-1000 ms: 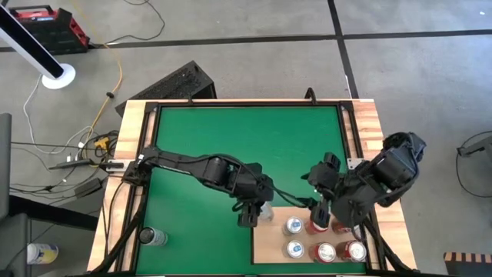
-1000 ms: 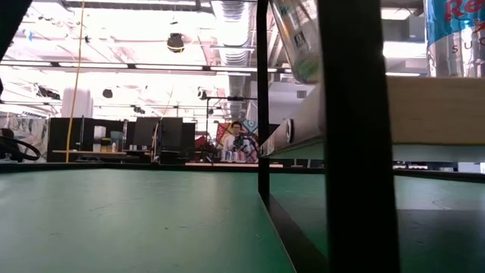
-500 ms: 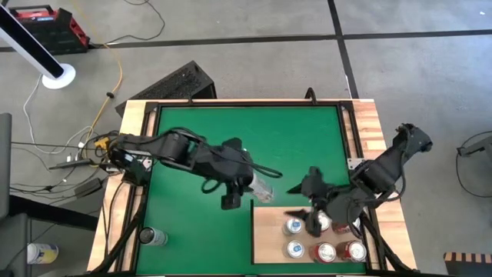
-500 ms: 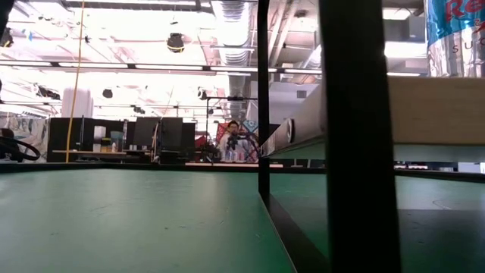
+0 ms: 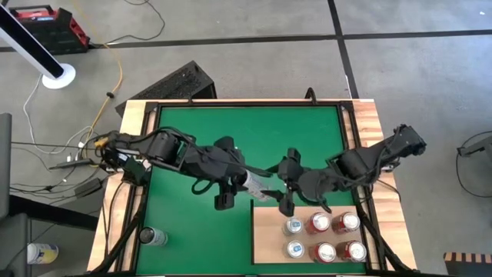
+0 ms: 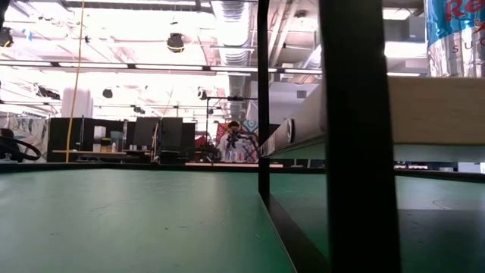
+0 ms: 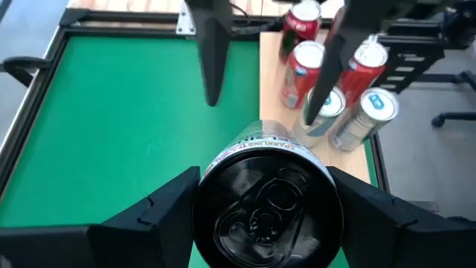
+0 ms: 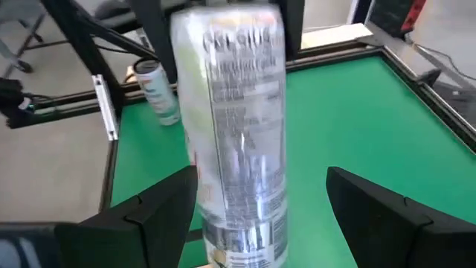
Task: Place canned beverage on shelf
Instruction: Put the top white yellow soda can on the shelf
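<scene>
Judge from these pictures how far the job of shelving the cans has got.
Done: six cans already stand on the shelf. In hand: the left tool grips a silver can, lying sideways in mid-air over the green mat, with the right tool open around its other end. Left: setting this can down, then fetching the lone can at the mat's corner.
</scene>
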